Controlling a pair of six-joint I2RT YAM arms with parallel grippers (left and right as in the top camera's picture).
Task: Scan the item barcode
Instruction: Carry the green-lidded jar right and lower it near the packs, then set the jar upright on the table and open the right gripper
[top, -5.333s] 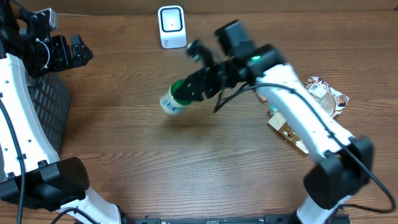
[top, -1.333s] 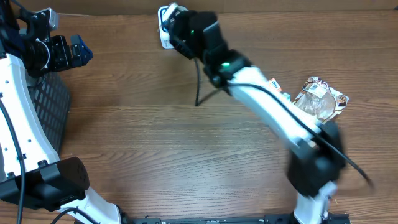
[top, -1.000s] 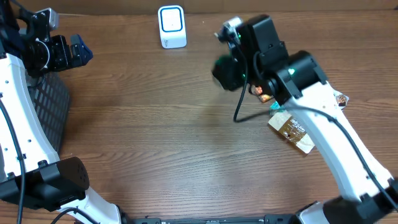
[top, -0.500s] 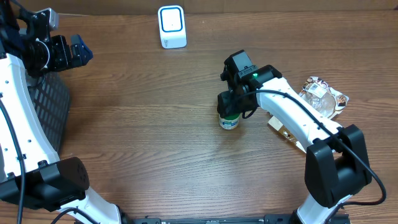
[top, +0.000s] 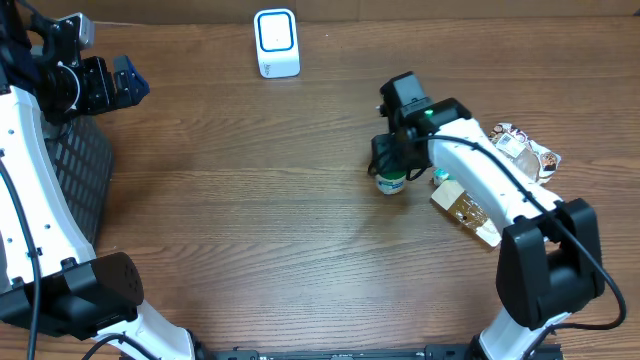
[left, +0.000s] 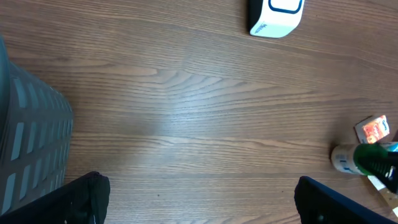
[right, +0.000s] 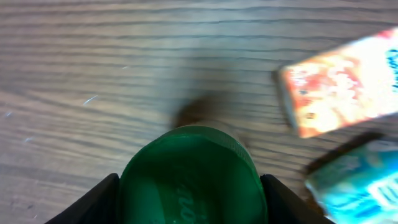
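Right gripper (top: 393, 160) is away from the scanner (top: 276, 42) now, and the bottle (top: 391, 184) it grips stands upright further right, just beside the snack packets (top: 465, 208).

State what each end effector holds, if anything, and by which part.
The right end effector grips the small green-capped bottle by its green cap, one finger either side. The left end effector is open and holds nothing.
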